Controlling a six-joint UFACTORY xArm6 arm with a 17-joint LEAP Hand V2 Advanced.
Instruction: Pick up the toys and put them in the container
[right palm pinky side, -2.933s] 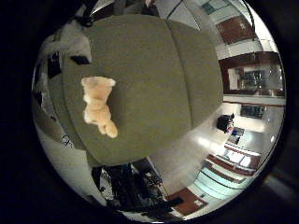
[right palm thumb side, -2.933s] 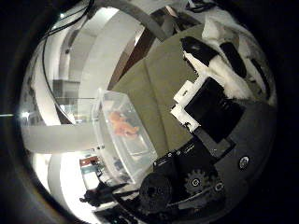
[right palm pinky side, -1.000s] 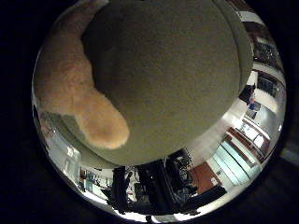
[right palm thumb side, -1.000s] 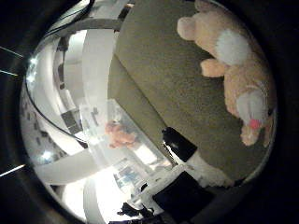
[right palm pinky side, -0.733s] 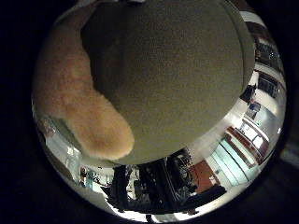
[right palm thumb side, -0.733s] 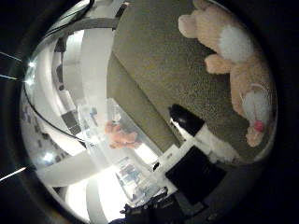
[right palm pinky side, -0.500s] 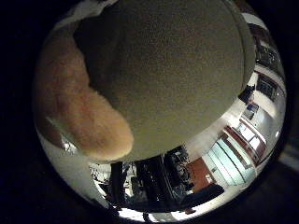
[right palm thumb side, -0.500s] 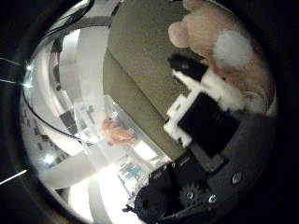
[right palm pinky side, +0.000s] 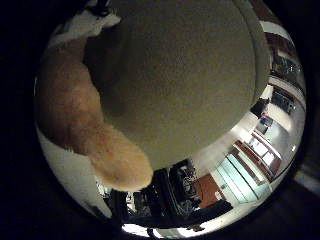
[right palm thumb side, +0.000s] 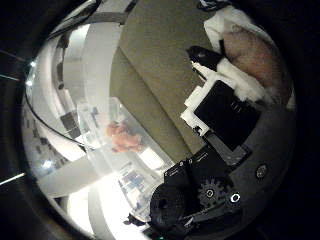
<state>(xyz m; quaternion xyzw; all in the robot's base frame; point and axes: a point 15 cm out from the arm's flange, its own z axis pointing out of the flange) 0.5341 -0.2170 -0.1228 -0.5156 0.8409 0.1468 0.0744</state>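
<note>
Hand closing on the plush toy, container off to the side.

The hand has its fingers curled round the tan and white plush toy, which lies on the olive tabletop tight against the palm. It looks light, soft and squashy, likely to sag, so a hold round the thick middle seems safest. One rounded limb juts past the table edge; I can't make out its long axis beyond that. The clear container sits beside the table, a pinkish toy already inside.
</note>
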